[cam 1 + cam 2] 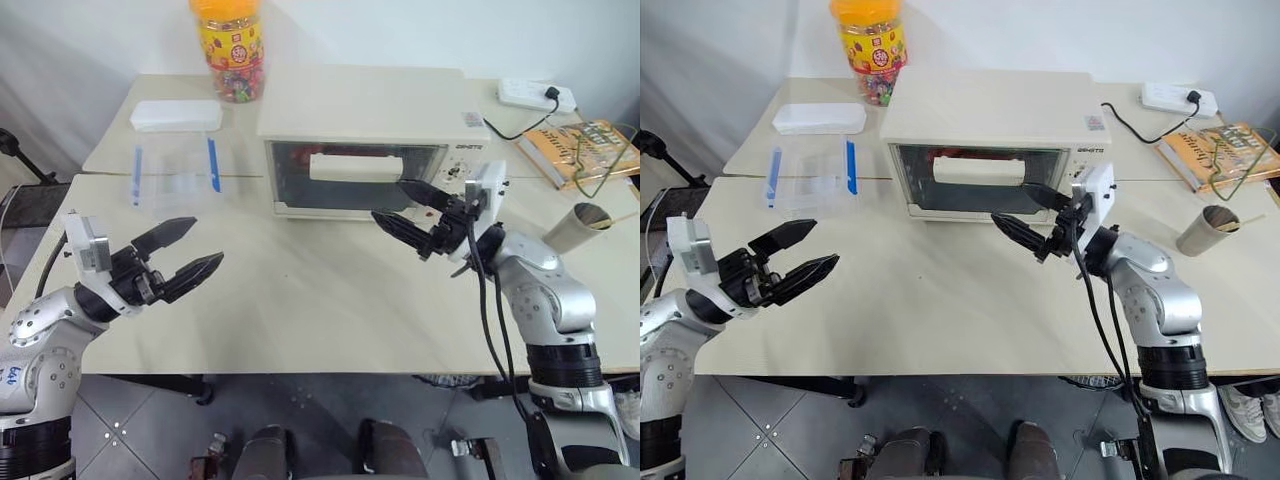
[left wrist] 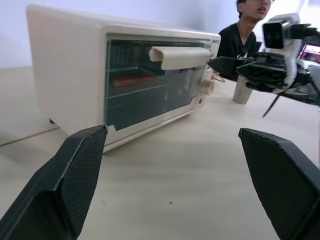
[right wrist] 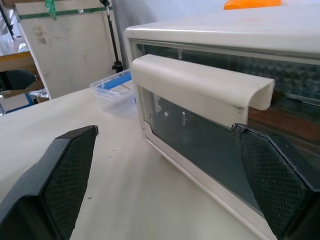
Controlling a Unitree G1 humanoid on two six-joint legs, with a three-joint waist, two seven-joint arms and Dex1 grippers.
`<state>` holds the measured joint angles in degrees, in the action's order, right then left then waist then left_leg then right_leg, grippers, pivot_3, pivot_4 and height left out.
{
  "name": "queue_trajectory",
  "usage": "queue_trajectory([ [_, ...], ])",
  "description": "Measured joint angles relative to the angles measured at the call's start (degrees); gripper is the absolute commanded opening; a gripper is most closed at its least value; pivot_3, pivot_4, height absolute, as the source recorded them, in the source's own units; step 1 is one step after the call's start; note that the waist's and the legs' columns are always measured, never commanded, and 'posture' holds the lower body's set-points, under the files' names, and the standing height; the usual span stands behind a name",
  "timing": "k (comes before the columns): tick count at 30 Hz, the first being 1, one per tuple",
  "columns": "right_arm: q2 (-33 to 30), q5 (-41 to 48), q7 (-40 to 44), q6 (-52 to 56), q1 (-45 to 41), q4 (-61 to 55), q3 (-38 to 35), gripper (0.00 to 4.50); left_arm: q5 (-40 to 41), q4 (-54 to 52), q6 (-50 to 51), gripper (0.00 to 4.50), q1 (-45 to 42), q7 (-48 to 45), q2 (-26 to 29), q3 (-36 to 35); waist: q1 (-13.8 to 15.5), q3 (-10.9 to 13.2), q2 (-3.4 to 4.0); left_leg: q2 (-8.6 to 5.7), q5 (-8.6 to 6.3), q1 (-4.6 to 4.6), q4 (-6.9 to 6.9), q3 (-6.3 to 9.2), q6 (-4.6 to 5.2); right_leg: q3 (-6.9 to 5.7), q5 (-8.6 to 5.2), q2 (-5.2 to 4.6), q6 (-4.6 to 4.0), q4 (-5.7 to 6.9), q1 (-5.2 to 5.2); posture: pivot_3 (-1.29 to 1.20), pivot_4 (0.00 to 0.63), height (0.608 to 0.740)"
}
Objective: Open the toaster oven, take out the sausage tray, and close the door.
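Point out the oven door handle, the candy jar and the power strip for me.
handle (image 1: 356,166): left eye view, middle of the cream bar.
candy jar (image 1: 231,50): left eye view, its printed label.
power strip (image 1: 532,94): left eye view, its white top face.

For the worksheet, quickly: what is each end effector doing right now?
Left end effector: open, holding nothing, over the table.
Right end effector: open, holding nothing, in front of the toaster oven.

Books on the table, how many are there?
1: a yellow-covered book at the table's far right edge, behind the cardboard cup, with a wire loop over it. Another could be hidden underneath.
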<state>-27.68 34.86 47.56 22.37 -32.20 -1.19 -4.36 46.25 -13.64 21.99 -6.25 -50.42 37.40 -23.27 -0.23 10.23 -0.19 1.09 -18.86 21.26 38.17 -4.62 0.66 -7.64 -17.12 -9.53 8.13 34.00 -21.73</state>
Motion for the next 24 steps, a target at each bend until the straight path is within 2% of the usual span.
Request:
queue_trajectory([
  [15, 0.7, -5.6, 2.8, -1.3, -2.8, 8.0, 1.6, 4.5, -0.3, -1.7, 0.0, 4.47, 0.9, 0.6, -0.7, 1.5, 0.0, 0.0, 0.0, 0.01, 0.0, -0.01, 0.03, -0.23, 0.0, 0.06, 0.0, 0.0, 0.0, 0.02, -0.02, 0.0, 0.15, 0.74],
  [24, 1.5, -5.3, 6.7, -7.0, -5.2, 10.3, 0.1, 4.5, -0.5, -1.7, -0.2, 4.47, 0.8, 0.2, -0.8, 1.9, 0.0, 0.0, 0.0, 0.02, 0.0, 0.02, -0.01, -0.31, 0.0, 0.1, 0.0, 0.0, 0.0, 0.02, -0.11, 0.0, 0.15, 0.74],
])
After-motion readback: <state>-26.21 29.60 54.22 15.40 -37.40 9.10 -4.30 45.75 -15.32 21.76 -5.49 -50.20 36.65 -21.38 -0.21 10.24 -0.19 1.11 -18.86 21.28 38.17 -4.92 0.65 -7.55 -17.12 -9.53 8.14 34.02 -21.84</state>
